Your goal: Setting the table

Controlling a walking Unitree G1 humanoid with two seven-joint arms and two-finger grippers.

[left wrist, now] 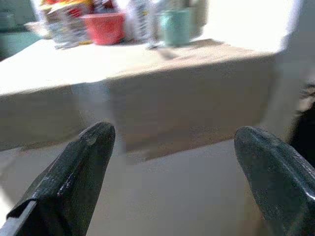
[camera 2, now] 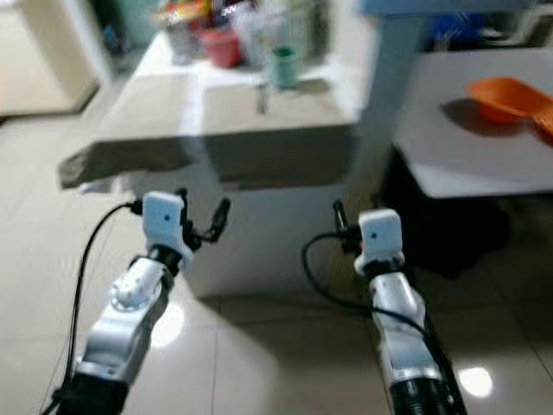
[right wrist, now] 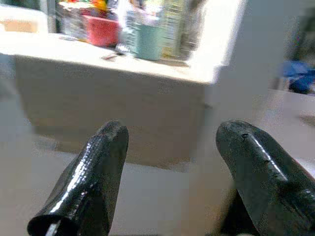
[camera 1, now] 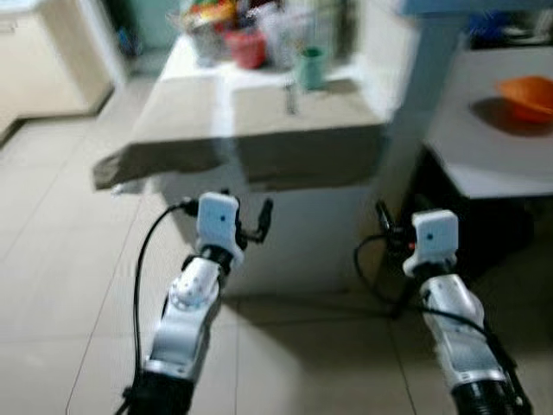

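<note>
A worktop (camera 1: 259, 130) draped in a beige cloth stands ahead of the robot, its near edge hanging over a white front. At its far end sits a blurred cluster of things: a teal cup (camera 1: 310, 67), a red container (camera 1: 246, 48) just to its left, and some colourful packets (camera 1: 203, 19) and pale bottles behind them that are too blurred to tell apart. A small thin item (camera 1: 291, 98) lies on the cloth just in front of the teal cup; it cannot be identified. To the robot's right, past a pale blue pillar (camera 1: 415, 104), a second grey worktop (camera 1: 492, 130) carries an orange bowl (camera 1: 527, 95) near its far right side.

Both silver arms are raised side by side in front of the robot, short of the cloth-covered worktop and touching nothing. The left tool (left wrist: 172, 162) is released, its two black fingers (left wrist: 74, 172) spread wide with the cloth's hanging edge visible between them. The right tool (right wrist: 170, 162) is likewise released and empty, its fingers (right wrist: 93, 172) wide apart and pointing toward the worktop corner beside the pillar. Black cables loop from each wrist. Pale glossy tiles cover the floor (camera 1: 69, 285) below the arms. The whole picture is slightly blurred.
</note>
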